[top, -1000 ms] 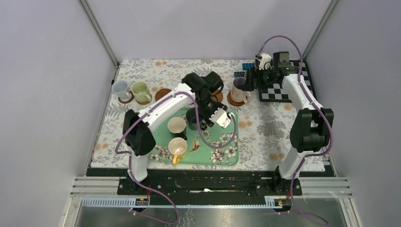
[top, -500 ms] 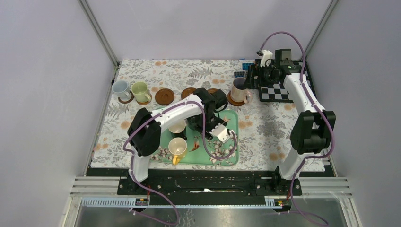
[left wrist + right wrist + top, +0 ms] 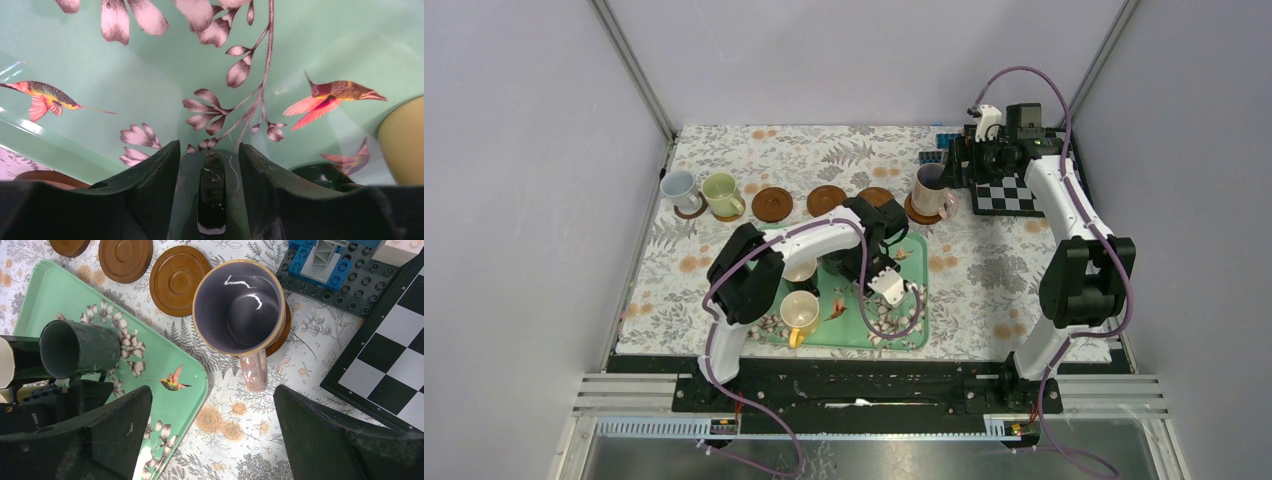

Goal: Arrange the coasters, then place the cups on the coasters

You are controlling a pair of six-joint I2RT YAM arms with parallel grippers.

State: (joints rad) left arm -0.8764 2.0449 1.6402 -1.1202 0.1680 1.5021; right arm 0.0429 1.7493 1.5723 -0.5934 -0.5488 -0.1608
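On the green floral tray [image 3: 906, 328] stand a cream cup [image 3: 799, 268], a yellow cup [image 3: 801, 312] and a dark green cup [image 3: 75, 350]. My left gripper [image 3: 849, 270] is low over the tray. Its fingers straddle the dark green cup's handle [image 3: 211, 195], with a thin gap on each side. A pale blue cup [image 3: 679, 187] and an olive cup [image 3: 721, 193] sit on coasters at back left. Three coasters [image 3: 772, 204] [image 3: 826, 200] [image 3: 874, 197] are bare. The pinkish cup [image 3: 239, 307] stands on a coaster [image 3: 280, 337]. Behind it my right gripper [image 3: 212, 390] hangs open and holds nothing.
A black-and-white checkerboard [image 3: 1014, 195] lies at the back right. A dark studded plate with blue bricks [image 3: 330, 265] lies just left of it. The floral cloth [image 3: 994, 280] covers the table. Grey walls close in both sides.
My left arm has drawn back toward me and sunk onto the tray, uncovering the middle coasters. Its fingers now stand around the dark green cup's handle. The right arm has barely moved.
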